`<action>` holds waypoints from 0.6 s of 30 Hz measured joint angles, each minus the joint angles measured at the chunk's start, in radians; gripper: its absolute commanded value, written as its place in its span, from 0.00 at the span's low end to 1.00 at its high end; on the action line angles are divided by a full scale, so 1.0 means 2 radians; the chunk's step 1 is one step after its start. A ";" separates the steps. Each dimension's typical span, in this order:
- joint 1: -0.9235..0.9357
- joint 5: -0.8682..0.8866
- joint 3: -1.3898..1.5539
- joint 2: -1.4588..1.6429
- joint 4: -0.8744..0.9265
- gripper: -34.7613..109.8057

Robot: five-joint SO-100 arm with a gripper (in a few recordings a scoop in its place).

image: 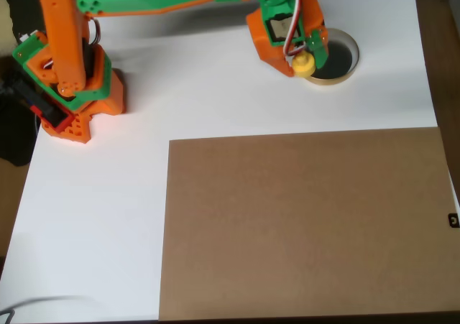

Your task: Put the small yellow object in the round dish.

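In the overhead view the round dish [339, 59] lies at the upper right of the white table, tan-rimmed with a dark inside. My orange and green gripper [307, 57] hangs over the dish's left rim and covers part of it. The small yellow object [302, 65] sits at the gripper's tip, held between the fingers, right at the dish's left edge. Whether it touches the dish cannot be told.
A large brown board [305, 223] covers the lower right of the white table [108, 216]. The arm's orange base [72, 87] stands at the upper left. The table's right edge runs close to the dish.
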 measured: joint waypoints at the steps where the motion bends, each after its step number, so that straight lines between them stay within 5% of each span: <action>1: -0.002 0.001 -0.003 -0.001 0.000 0.24; 18: -0.043 0.027 -0.135 -0.106 0.005 0.24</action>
